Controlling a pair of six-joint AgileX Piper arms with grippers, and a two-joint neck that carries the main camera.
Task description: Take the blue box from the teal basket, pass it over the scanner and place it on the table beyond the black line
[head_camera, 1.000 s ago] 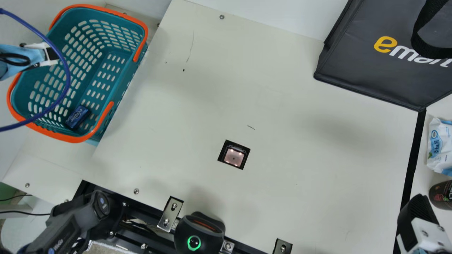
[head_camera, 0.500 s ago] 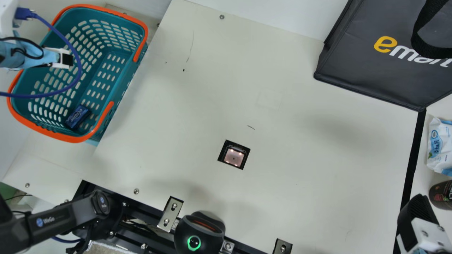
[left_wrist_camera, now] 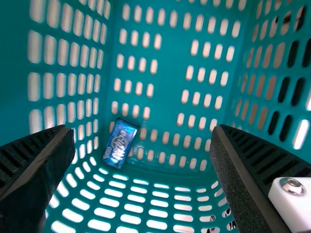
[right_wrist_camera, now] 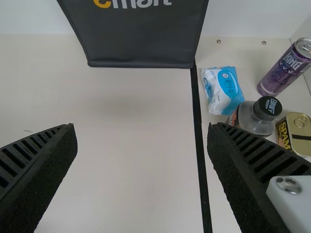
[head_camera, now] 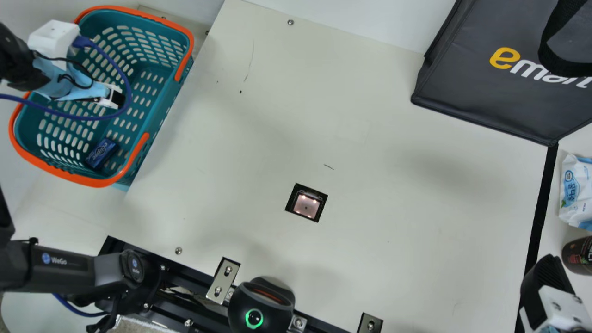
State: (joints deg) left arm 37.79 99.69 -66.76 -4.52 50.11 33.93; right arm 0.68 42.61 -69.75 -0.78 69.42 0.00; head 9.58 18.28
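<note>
Room for a straddling grasp, presumably: held the left gripper [left_wrist_camera: 142, 130] spread and empty over the teal basket [head_camera: 159, 110], aimed down inside. Found the blue box [left_wrist_camera: 120, 143] untouched, low in a corner of the basket, off-centre from the grasp, so probably needed a sideways shift before lowering, to avoid wedging against the basket's side. Set the scanner [head_camera: 306, 206] in the table [head_camera: 393, 185] between basket and black line [head_camera: 540, 208], likely to fit the pass into the trip across. Had the right gripper [right_wrist_camera: 142, 126] released too, holding nothing, near the black line, perhaps out of the way.
</note>
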